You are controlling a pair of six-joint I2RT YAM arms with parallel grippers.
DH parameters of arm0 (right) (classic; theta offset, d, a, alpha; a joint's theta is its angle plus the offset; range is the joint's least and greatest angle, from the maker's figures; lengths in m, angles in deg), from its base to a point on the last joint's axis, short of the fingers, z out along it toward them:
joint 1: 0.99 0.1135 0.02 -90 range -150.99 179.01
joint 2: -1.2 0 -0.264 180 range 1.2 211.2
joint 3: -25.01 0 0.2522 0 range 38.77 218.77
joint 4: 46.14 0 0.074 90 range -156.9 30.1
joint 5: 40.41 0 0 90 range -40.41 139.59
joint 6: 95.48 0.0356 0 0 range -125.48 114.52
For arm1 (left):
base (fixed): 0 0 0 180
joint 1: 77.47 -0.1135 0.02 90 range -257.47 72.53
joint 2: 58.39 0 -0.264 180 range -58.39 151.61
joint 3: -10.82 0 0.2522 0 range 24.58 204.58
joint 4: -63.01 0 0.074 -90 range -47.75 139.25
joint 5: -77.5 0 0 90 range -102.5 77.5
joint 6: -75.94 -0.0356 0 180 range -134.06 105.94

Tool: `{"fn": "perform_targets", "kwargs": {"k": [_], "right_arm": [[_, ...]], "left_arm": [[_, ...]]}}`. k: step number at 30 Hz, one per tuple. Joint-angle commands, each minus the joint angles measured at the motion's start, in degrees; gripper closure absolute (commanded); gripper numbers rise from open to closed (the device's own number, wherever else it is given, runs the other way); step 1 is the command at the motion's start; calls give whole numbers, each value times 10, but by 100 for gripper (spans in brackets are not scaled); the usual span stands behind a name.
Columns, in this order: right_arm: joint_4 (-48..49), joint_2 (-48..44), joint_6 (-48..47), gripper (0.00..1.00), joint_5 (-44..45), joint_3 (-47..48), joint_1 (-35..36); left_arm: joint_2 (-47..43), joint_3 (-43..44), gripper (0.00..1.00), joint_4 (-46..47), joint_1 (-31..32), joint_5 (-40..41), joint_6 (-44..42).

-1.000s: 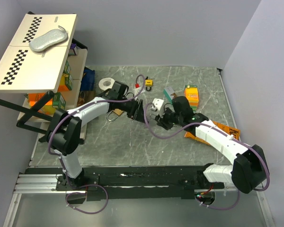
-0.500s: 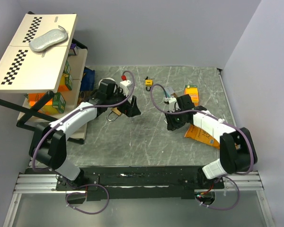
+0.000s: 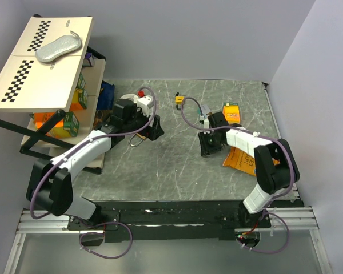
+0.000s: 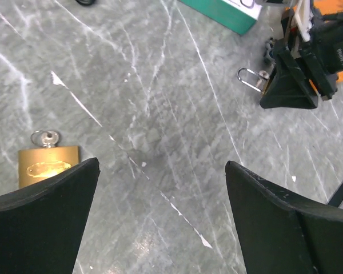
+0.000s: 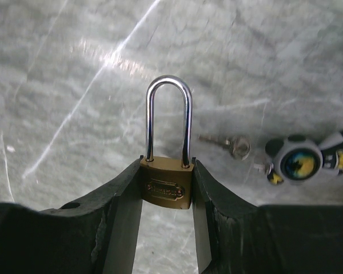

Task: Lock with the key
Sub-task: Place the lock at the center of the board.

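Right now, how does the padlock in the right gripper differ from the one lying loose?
The gripped padlock is clamped by its body in the right gripper; the loose padlock lies flat on the table, untouched. The gripped padlock shows a long closed shackle; the loose padlock shows a long shackle too, with a key in its other end. Both are brass.
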Motion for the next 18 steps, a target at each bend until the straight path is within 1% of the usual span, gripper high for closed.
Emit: {"fn": "perform_targets", "kwargs": {"k": [1,3,4,5,6,8,11,12,14,15,16,18], "right_arm": [[10,35,38,83,13,41,-1],[5,43,43,79,21,46,-2],[5,49,49,78,23,51,-2],[6,53,51,77,25,52,-1],[6,55,54,73,28,55,-2],[5,63,61,72,28,59,-2],[2,73,70,66,36,66,-2],[-1,76,73,61,44,68,-2],[-2,76,74,57,46,69,-2],[-6,76,74,50,47,70,-2],[-7,74,75,46,48,69,-3],[-9,69,74,42,43,70,-2]], "left_arm": [[-50,-38,4,78,2,38,23],[-64,-46,4,95,2,40,22],[-64,-36,4,84,1,26,4],[-57,-25,4,55,1,18,-9],[-51,-12,4,12,1,12,-20],[-35,14,4,-19,1,-6,-37],[-27,18,4,-38,-1,-26,-57],[-28,17,4,-38,-1,-28,-59],[-22,14,4,-46,0,-29,-65],[-18,17,4,-56,-1,-27,-70],[-8,25,4,-66,-1,-25,-79],[1,33,4,-93,-3,-20,-87]]}}
